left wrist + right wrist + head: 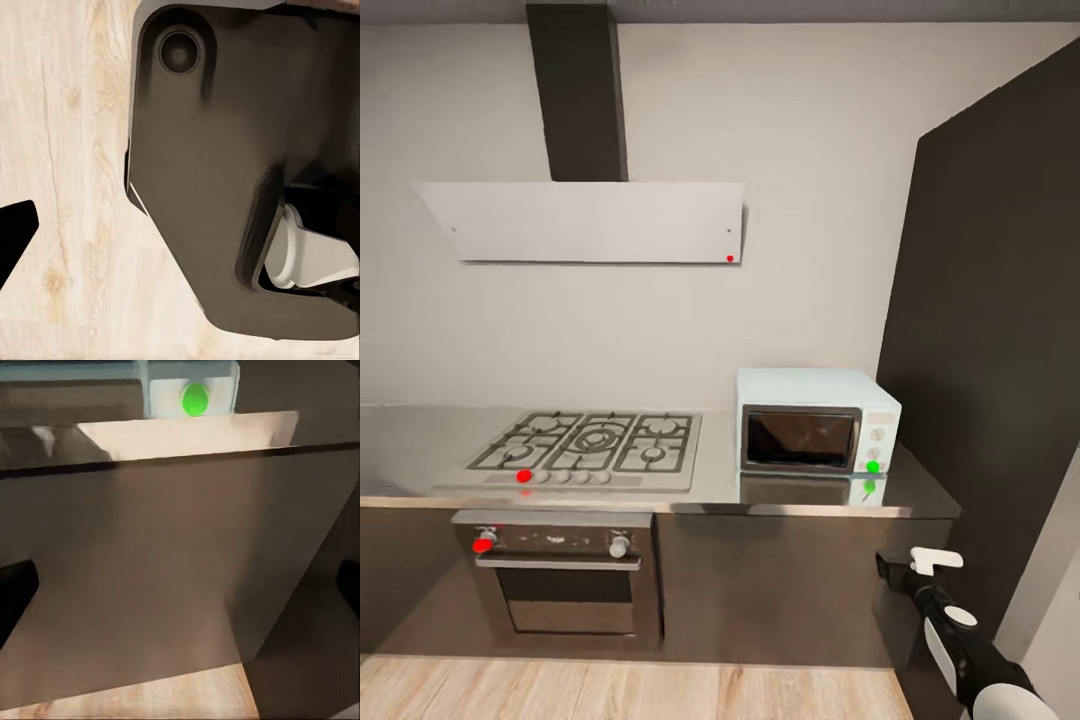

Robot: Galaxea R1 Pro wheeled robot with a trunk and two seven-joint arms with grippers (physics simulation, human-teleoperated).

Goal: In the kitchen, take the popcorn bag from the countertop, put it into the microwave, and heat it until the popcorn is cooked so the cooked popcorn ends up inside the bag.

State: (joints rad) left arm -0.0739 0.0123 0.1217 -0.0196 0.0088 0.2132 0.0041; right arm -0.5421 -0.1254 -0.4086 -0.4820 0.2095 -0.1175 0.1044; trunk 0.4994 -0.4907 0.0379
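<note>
The right gripper (pixel 922 562) hangs low before the dark cabinet front (pixel 780 580), below the countertop (pixel 915 495); whether its jaws are apart cannot be told. Up beyond the jaws, the right wrist view catches the microwave (pixel 193 394) and its green dot. From the head, the mint-blue microwave (pixel 815 420) stands shut on the countertop, beside the gas hob (pixel 585 445). The left wrist view looks down on wooden floor (pixel 67 150) and a dark robot part.
</note>
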